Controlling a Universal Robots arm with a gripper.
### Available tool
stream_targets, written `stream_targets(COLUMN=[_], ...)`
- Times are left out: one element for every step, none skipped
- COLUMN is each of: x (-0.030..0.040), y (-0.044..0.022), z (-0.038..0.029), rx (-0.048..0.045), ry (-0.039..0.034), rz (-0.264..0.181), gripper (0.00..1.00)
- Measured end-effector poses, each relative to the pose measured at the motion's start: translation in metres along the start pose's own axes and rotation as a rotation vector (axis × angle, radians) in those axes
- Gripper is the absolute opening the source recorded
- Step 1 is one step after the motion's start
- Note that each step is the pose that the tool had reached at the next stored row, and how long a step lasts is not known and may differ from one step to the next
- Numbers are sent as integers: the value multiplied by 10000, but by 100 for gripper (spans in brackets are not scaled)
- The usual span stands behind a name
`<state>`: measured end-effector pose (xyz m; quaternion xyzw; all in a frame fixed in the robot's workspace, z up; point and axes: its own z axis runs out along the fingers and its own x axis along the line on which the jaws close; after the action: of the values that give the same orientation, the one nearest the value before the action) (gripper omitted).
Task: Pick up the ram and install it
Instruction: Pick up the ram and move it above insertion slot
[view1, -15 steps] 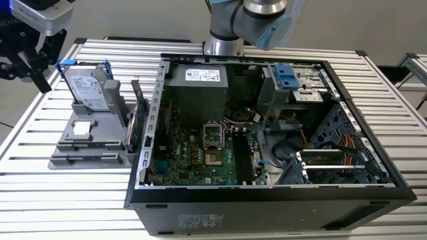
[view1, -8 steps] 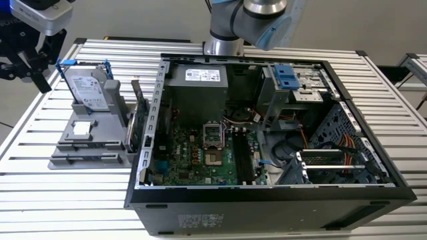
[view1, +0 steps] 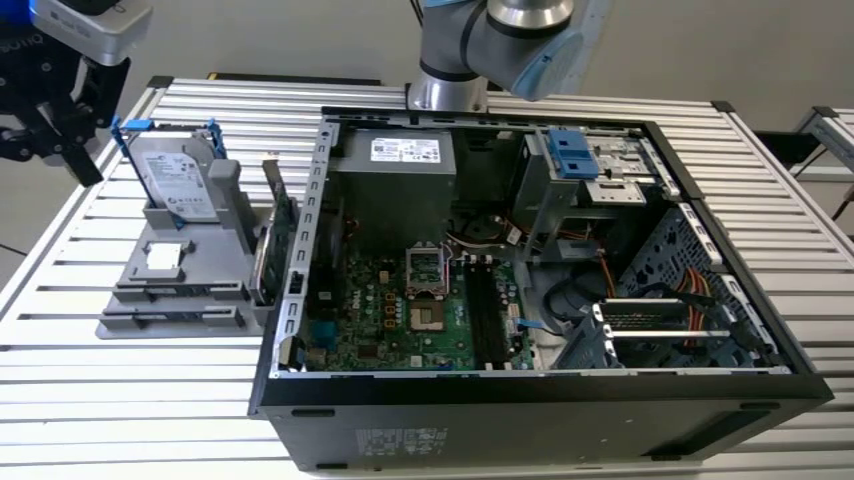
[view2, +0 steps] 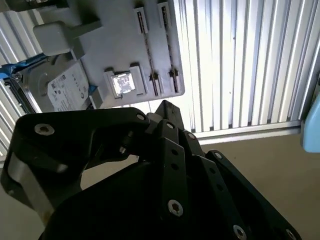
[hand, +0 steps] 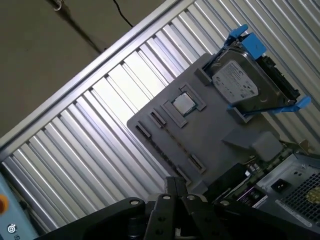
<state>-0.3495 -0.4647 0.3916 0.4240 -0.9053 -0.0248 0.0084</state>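
My gripper (view1: 86, 170) hangs above the table's far corner on the exterior view's left, beside the grey parts holder (view1: 200, 300). In both wrist views its black fingers (view2: 165, 107) (hand: 172, 184) meet at the tips with nothing between them. The holder's two long narrow slots (view2: 156, 50) (hand: 167, 145) each hold a thin ram stick. The ram is visible to me here. On the motherboard (view1: 387, 310) inside the open computer case (view1: 534, 390) lie dark long memory slots (view1: 478, 310); whether a stick sits in them I cannot tell.
A silver hard drive in a blue-clipped frame (view1: 174, 175) (hand: 247, 82) stands at the holder's back. A small square chip (view1: 163, 257) (hand: 183, 103) lies in its middle. A green card (view1: 263, 255) stands on edge between holder and case. The arm's base (view1: 447, 85) rises behind the case.
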Motion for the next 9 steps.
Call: stream_targets(x=[0,0,0,0,0,0,0,0,0], y=[0,0,0,0,0,0,0,0,1], z=[0,0,0,0,0,0,0,0,0], rx=[-1,-2,-2,-3,-3,-3,-4,-5,-5], ry=[4,9,12,16,20,24,29,34,37], rz=[-83,-160,-235,-315,-401,-484,-567,-651,-732], gripper=[0,0,0,0,0,0,0,0,0])
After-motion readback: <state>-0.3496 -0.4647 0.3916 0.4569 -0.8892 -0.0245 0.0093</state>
